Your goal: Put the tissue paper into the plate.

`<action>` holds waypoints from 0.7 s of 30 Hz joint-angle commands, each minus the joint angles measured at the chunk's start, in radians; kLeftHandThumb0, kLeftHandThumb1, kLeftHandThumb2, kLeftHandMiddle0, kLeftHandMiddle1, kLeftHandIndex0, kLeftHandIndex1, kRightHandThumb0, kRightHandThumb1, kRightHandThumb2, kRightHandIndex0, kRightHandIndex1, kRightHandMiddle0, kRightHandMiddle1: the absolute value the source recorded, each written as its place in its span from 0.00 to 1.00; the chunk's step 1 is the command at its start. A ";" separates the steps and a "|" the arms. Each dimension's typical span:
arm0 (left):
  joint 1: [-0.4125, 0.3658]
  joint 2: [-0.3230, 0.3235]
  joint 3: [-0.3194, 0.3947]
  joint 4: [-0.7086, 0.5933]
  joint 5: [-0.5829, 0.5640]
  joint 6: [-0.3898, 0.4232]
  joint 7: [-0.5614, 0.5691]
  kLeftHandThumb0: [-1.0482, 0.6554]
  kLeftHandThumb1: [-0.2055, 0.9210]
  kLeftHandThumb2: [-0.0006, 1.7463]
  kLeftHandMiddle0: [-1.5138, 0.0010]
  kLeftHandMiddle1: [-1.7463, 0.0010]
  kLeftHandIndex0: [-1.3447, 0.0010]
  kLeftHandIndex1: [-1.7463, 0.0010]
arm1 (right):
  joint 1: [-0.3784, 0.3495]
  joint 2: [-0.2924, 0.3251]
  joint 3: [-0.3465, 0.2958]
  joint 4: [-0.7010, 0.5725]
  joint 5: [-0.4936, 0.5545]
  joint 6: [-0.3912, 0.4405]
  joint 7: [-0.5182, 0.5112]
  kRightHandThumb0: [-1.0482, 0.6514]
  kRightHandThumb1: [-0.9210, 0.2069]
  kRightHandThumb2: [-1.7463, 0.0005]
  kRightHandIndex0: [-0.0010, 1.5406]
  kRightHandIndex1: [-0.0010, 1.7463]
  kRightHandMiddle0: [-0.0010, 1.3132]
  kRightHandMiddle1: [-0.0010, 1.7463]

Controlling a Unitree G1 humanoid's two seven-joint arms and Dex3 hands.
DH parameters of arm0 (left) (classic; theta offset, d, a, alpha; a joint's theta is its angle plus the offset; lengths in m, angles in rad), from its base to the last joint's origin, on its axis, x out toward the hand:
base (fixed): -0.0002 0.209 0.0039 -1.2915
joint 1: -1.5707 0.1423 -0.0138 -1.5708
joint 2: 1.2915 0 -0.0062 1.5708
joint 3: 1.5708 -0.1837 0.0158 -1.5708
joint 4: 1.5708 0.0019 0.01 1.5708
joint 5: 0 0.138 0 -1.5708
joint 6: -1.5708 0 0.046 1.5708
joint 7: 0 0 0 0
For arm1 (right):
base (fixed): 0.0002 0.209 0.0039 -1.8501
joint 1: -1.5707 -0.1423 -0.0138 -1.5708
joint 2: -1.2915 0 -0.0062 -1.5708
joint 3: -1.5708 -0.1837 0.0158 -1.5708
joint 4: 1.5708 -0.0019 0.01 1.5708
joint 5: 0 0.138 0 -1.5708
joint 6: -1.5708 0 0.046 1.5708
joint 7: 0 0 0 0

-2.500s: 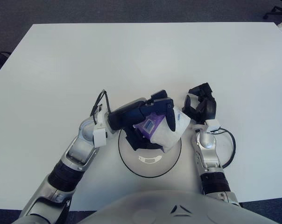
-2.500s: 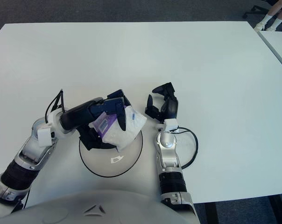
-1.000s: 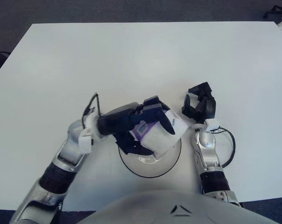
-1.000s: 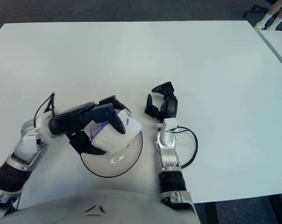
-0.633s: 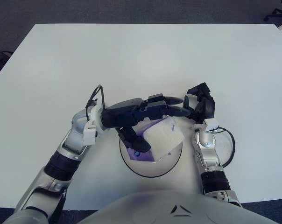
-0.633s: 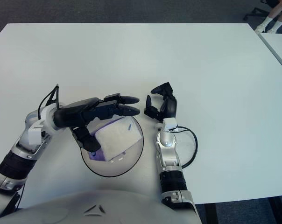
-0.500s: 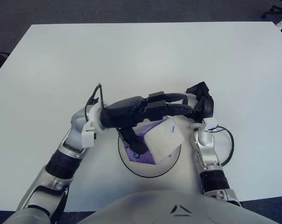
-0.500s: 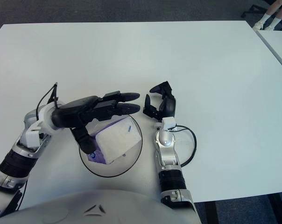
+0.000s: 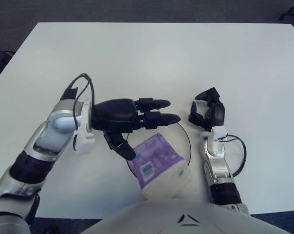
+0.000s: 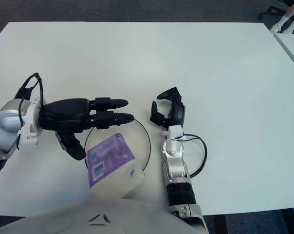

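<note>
The tissue pack (image 9: 159, 165), purple on top with white sides, shows over the near half of the white, black-rimmed plate (image 9: 188, 139) and hides its near rim. Whether it sits flat there I cannot tell. My left hand (image 9: 149, 131) hovers over the plate's left and far side. It is open, with its fingers stretched to the right and its thumb pointing down beside the pack, holding nothing. My right hand (image 10: 167, 113) shows just right of the plate, fingers curled and empty.
The white table (image 9: 152, 58) stretches far and to both sides. A black cable (image 10: 199, 151) loops by my right wrist, and another (image 9: 78, 83) arcs over my left wrist. Dark floor lies beyond the far edge.
My left hand opened, let go of the tissue pack and drew back to the left. The pack now shows purple side up over the plate's near half. The right hand has not moved.
</note>
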 commanded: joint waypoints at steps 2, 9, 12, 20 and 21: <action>-0.011 0.024 0.002 -0.025 0.021 0.023 -0.005 0.00 1.00 0.40 1.00 1.00 1.00 1.00 | 0.096 -0.004 -0.011 0.077 0.005 0.090 0.013 0.37 0.37 0.38 0.45 0.82 0.35 1.00; -0.007 0.029 0.003 -0.038 0.058 0.037 0.006 0.00 1.00 0.43 1.00 1.00 1.00 1.00 | 0.102 0.000 -0.012 0.060 0.001 0.115 0.014 0.36 0.39 0.36 0.45 0.82 0.37 1.00; 0.003 0.018 0.011 -0.041 0.079 0.032 0.029 0.00 1.00 0.44 1.00 1.00 1.00 1.00 | 0.106 0.002 -0.011 0.053 -0.002 0.116 0.013 0.36 0.39 0.36 0.45 0.82 0.37 1.00; 0.073 -0.067 0.079 -0.046 0.126 0.111 0.181 0.00 1.00 0.42 1.00 1.00 1.00 1.00 | 0.100 -0.012 -0.020 0.098 0.017 0.094 0.037 0.36 0.39 0.36 0.46 0.85 0.37 1.00; 0.081 -0.086 0.093 -0.036 0.136 0.106 0.213 0.00 1.00 0.42 1.00 1.00 1.00 1.00 | 0.088 -0.021 -0.029 0.135 0.025 0.080 0.041 0.36 0.38 0.37 0.46 0.85 0.36 1.00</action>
